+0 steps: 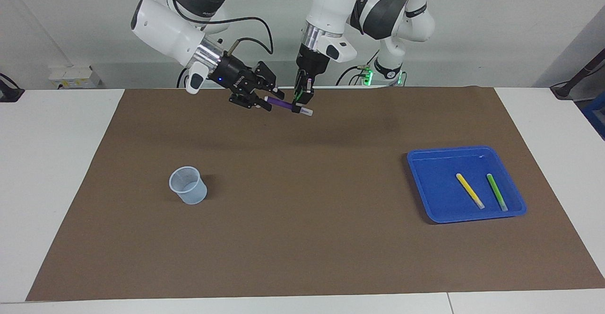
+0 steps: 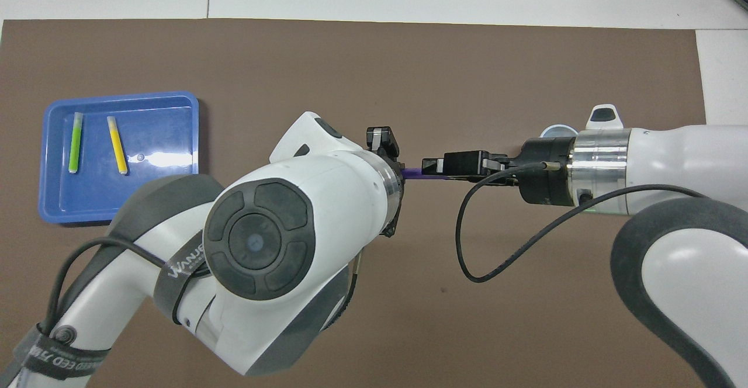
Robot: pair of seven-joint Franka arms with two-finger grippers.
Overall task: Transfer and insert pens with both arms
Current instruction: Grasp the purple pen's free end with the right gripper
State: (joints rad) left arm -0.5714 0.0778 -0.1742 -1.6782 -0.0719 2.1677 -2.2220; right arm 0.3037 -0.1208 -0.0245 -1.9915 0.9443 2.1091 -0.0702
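1. Facing view: the left hand [image 1: 301, 102] hangs in the air over the brown mat [image 1: 302, 238] at the robots' edge of the surface [image 1: 52, 162], pointing down, its fingers clamped on the purple pen [image 1: 287, 106].
2. Facing view: the purple pen lies nearly level and slightly tilted, its pale cap end sticking out of the left hand toward the left arm's end of the surface.
3. Facing view: the right hand [image 1: 268, 97] reaches in sideways from the right arm's end, with its fingers set around the pen's other end; I cannot tell whether they have closed on it.
4. Facing view: a pale translucent cup [image 1: 188, 185] stands upright on the mat toward the right arm's end, well apart from both hands.
5. Facing view: a blue tray [image 1: 425, 162] sits on the mat toward the left arm's end, with the yellow pen [image 1: 469, 190] and the green pen [image 1: 496, 192] lying in it side by side, apart from each other.
6. Overhead view: the left arm's wrist covers most of the left hand [image 2: 390, 169], and a short stretch of the purple pen [image 2: 421, 173] shows between it and the right hand [image 2: 435, 166].
7. Overhead view: the right hand lies level along the pen's line, and only the rim of the cup [image 2: 555, 130] shows past the right arm's wrist.
8. Overhead view: the blue tray [image 2: 175, 99] holds the green pen [image 2: 75, 142] and the yellow pen [image 2: 117, 145], both pointing roughly away from the robots.
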